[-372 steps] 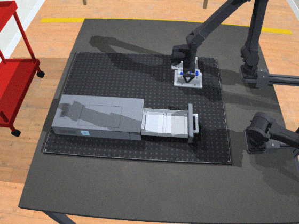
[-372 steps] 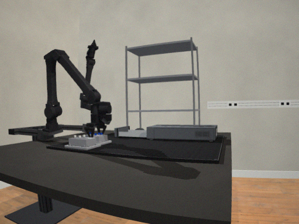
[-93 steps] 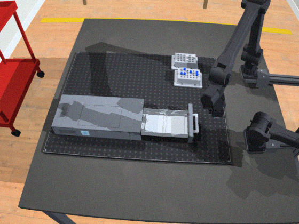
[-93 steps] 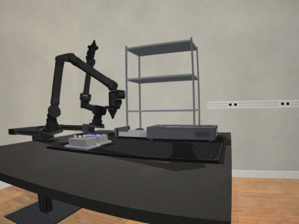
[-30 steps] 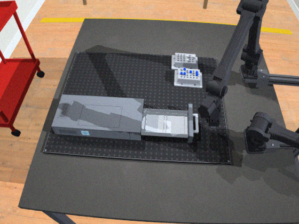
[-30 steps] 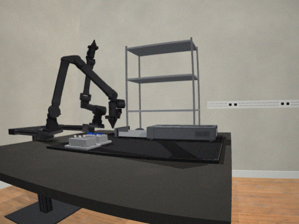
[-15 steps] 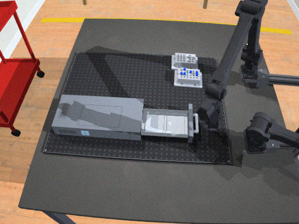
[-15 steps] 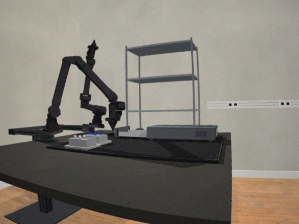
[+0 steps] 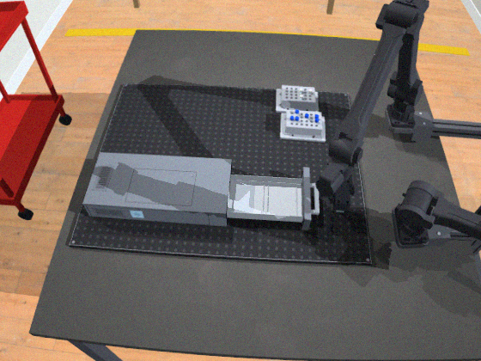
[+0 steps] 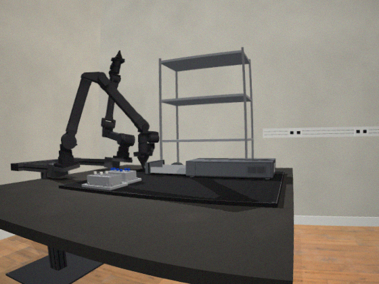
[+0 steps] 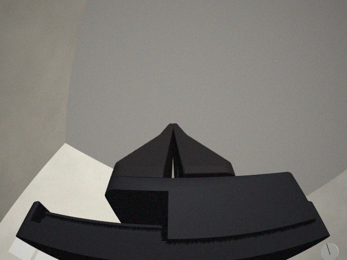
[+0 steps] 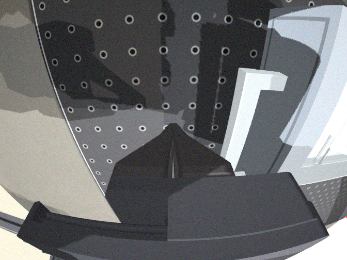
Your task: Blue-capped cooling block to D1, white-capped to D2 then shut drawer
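Observation:
The cooler COLD (image 9: 161,165) (image 10: 216,169) has its drawer (image 9: 306,180) pulled out; the drawer holds no block. The drawer's handle (image 9: 317,199) (image 12: 241,112) faces my right gripper. The block with blue-capped tubes (image 9: 304,129) (image 10: 129,175) sits level on the slot nearer COLD. The block with white-capped tubes (image 9: 301,103) (image 10: 104,180) sits level on the slot beyond. Locators and exact tube seating are too small to judge. My right gripper (image 10: 145,170) (image 12: 173,129) is shut and empty, low in front of the handle, not touching it. My left gripper (image 10: 118,51) (image 11: 172,129) is shut and empty, raised high.
The perforated deck (image 9: 172,251) (image 12: 148,65) carries the cooler and both slots. The right arm reaches over the deck's edge close to the blocks. The left arm's base (image 9: 412,232) stands beside the deck. A red cart (image 9: 34,129) and grey shelves (image 10: 206,99) stand off the table.

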You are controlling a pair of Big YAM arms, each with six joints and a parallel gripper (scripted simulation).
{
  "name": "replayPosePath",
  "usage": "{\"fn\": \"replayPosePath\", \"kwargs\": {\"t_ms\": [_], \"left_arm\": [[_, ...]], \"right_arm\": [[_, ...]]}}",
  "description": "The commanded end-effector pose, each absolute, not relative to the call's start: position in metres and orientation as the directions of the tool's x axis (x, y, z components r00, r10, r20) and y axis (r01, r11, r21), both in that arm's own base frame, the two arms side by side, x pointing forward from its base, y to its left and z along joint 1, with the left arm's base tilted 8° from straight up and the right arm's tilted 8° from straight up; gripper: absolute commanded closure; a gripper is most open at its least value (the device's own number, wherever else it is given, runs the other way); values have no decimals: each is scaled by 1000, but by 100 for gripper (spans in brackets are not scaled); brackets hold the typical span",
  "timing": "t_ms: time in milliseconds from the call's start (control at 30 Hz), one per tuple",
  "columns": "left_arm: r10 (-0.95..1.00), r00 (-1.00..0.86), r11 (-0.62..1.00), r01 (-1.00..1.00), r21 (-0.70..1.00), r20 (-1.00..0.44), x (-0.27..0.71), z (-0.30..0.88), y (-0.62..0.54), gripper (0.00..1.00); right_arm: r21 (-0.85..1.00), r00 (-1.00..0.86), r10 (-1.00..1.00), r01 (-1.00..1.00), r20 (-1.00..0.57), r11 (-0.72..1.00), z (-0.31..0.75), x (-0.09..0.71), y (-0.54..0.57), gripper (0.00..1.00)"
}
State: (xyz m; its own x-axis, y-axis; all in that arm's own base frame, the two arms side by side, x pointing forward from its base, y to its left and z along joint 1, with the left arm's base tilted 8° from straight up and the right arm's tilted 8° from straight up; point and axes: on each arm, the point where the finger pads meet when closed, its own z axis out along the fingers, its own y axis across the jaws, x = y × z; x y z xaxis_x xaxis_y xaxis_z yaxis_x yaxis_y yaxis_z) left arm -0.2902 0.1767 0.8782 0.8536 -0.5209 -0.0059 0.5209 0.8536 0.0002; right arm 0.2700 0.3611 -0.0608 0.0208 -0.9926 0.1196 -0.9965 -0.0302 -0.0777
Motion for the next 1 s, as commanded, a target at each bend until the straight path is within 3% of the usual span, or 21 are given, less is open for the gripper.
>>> {"fn": "replayPosePath", "kwargs": {"t_ms": [0,967], "left_arm": [[-514,857,858,514,1,-40,-272,886,163,100],[-514,857,858,514,1,-40,-272,886,163,100]], "right_arm": [[-96,26,-995,-995,97,-36,-59,282,376,100],[-90,27,-994,-995,106,-37,-59,281,374,100]]}}
